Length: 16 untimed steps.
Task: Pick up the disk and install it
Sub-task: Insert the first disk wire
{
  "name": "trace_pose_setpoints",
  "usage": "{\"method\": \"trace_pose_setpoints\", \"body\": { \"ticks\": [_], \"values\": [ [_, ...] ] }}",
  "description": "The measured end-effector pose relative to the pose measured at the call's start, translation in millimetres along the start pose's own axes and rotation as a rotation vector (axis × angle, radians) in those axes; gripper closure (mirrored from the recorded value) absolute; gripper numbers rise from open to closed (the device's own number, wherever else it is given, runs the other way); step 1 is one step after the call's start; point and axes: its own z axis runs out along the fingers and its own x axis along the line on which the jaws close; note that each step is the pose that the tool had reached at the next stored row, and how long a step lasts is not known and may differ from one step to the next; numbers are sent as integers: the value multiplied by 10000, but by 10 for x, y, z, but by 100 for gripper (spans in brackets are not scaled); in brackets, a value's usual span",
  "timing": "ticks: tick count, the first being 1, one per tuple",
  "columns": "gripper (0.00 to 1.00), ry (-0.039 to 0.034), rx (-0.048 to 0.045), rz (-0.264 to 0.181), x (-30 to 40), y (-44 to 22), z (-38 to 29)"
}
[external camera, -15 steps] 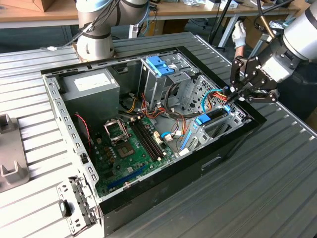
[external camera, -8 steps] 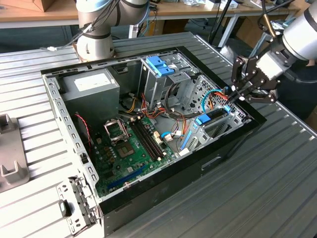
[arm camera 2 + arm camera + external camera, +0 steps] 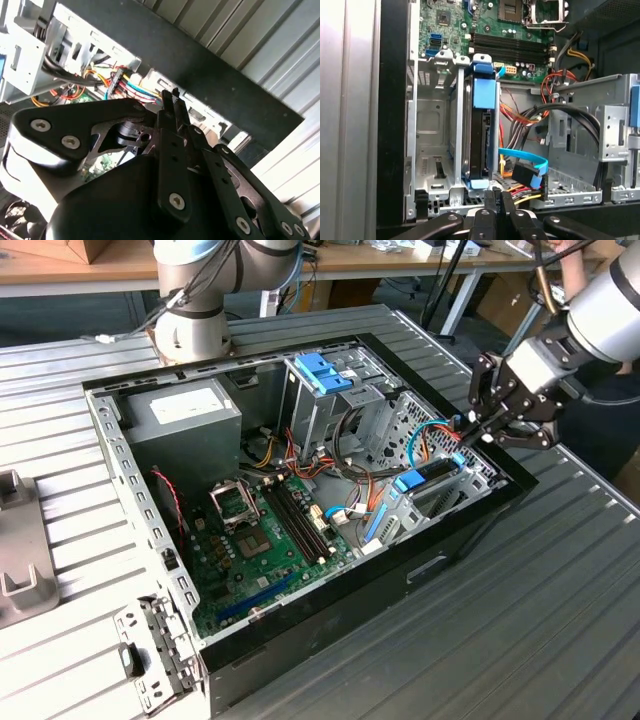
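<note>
An open computer case (image 3: pixel 300 540) lies flat on a grey ribbed table (image 3: pixel 560 620), and it is full of parts. Inside, a green board (image 3: pixel 265 540) covers the floor of the case. A grey power box (image 3: pixel 185 410) sits in one far corner. A metal cage (image 3: pixel 325 400) with a blue latch (image 3: pixel 322 372) on top stands at the back (the latch is stuck onto the cage). Lots of red, orange and black wires (image 3: pixel 345 480) run between the cage and the board.

The disk (image 3: pixel 481 135) stands on its edge in a metal slot (image 3: pixel 436 145) at the side of the case on the exterior view's right. Its blue frame (image 3: pixel 484 92) shows at both ends. In the exterior view the disk (image 3: pixel 428 478) sits just under the gripper. A flat blue cable (image 3: pixel 522 157) lies beside it with a black plug (image 3: pixel 526 176) on the end.

The gripper (image 3: pixel 487 427) hangs over the rim of the case, right above the disk's end. Its two black fingers (image 3: pixel 496 200) look nearly closed, most likely with something small between them. In the second wrist view the fingers (image 3: pixel 172 107) point at a bunch of coloured wires (image 3: pixel 131 85).
</note>
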Motion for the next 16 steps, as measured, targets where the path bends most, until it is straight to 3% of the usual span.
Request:
{"method": "trace_pose_setpoints", "body": {
  "ticks": [5, 13, 14, 15, 16],
  "values": [
    [83, 18, 21, 66, -2, 118, 11],
    [83, 162, 141, 541, 9, 159, 61],
    [83, 203, 228, 844, 3, 349, 72],
    [83, 777, 307, 1071, -15, 404, 105],
    [83, 1169, 310, 1063, -119, 400, 132]
  ]
}}
